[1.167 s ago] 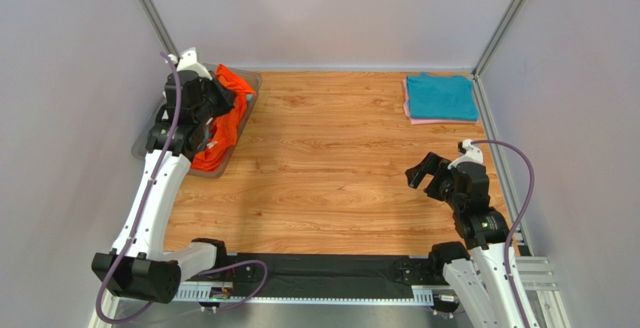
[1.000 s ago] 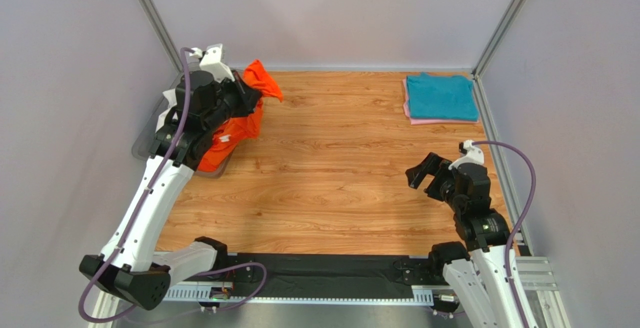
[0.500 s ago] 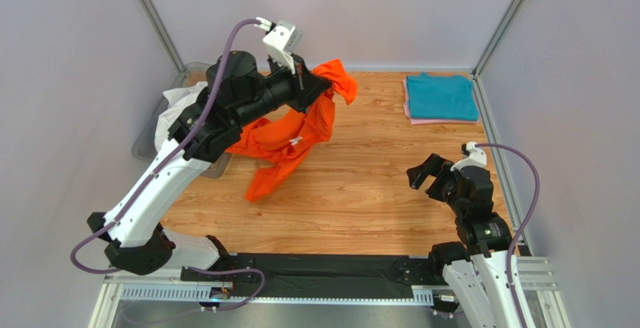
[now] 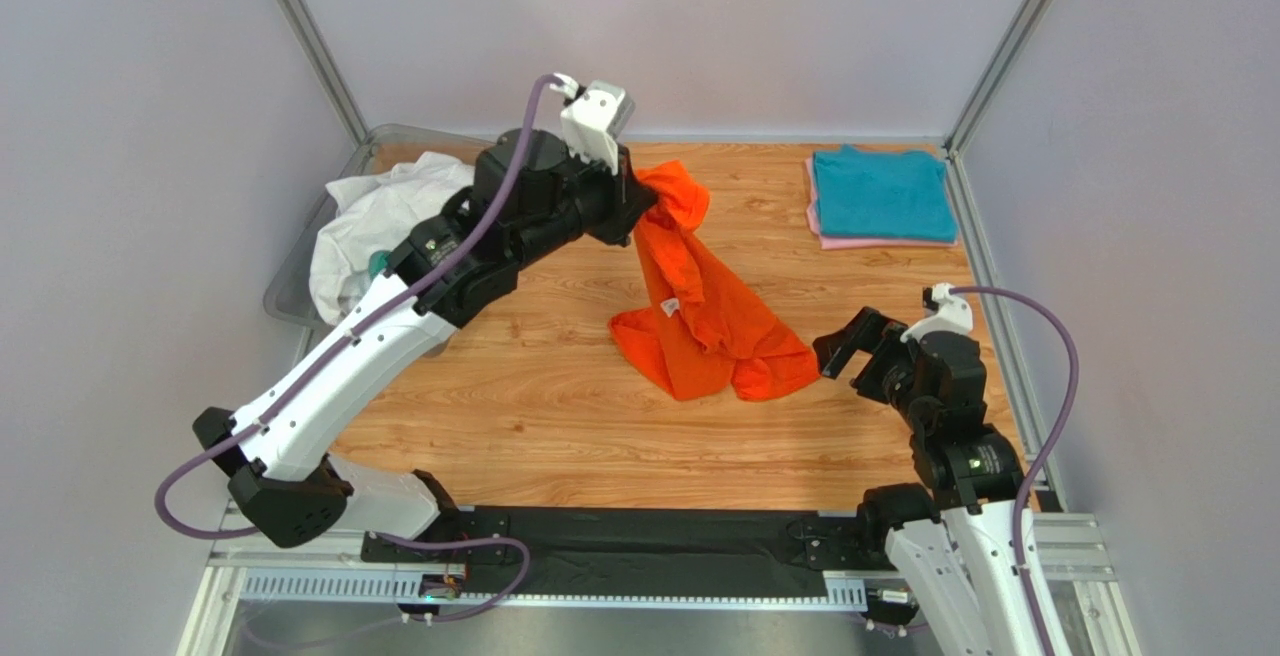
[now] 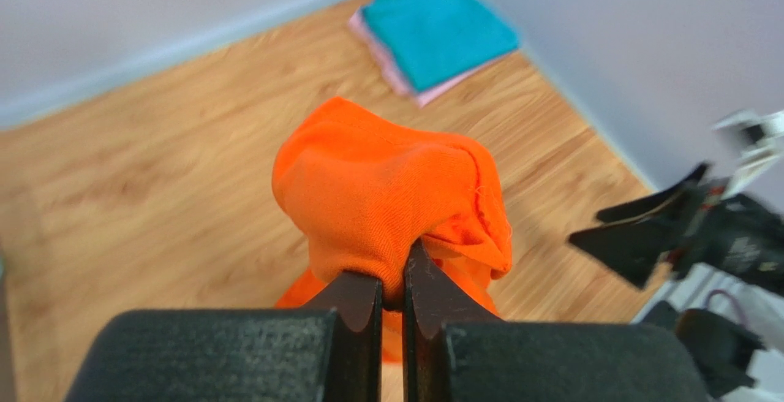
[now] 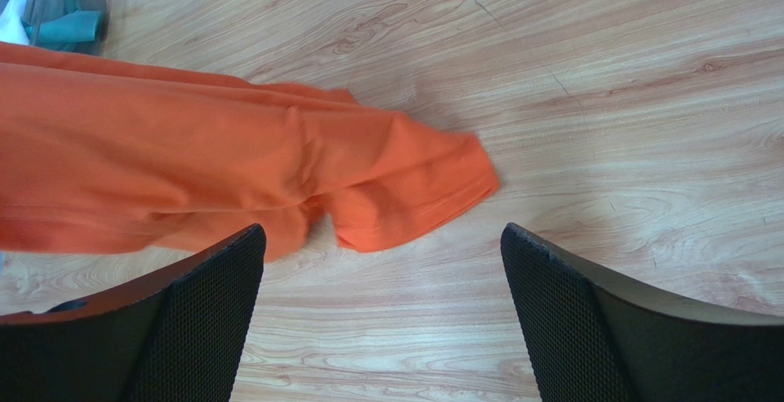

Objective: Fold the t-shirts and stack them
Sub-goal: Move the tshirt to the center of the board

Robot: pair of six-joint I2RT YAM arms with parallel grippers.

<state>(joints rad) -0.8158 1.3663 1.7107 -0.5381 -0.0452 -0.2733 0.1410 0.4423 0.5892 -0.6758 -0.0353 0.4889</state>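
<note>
Over mid-table, the left fingers [image 4: 640, 208] are pinched shut on a bunched fold of the orange t-shirt [image 4: 699, 319], holding that end up. The shirt hangs off the pinch, and its long axis runs from there toward the near right. The tail end is pooled on the table [image 4: 571, 424].

The loose sleeve and hem lie just beside the right fingers [image 4: 842, 346], which are spread fully wide with nothing in them. The wrist view puts the cloth edge just ahead, between the two tips. So the right arm is nearer the free end. My read is that it grabs that edge next so both arms can spread the shirt flat.

The teal t-shirt [image 4: 884, 191] sits folded on the pink t-shirt [image 4: 821, 230] in the far-right corner, well apart. The white t-shirt [image 4: 383, 214] is in the bin [image 4: 286, 293].
</note>
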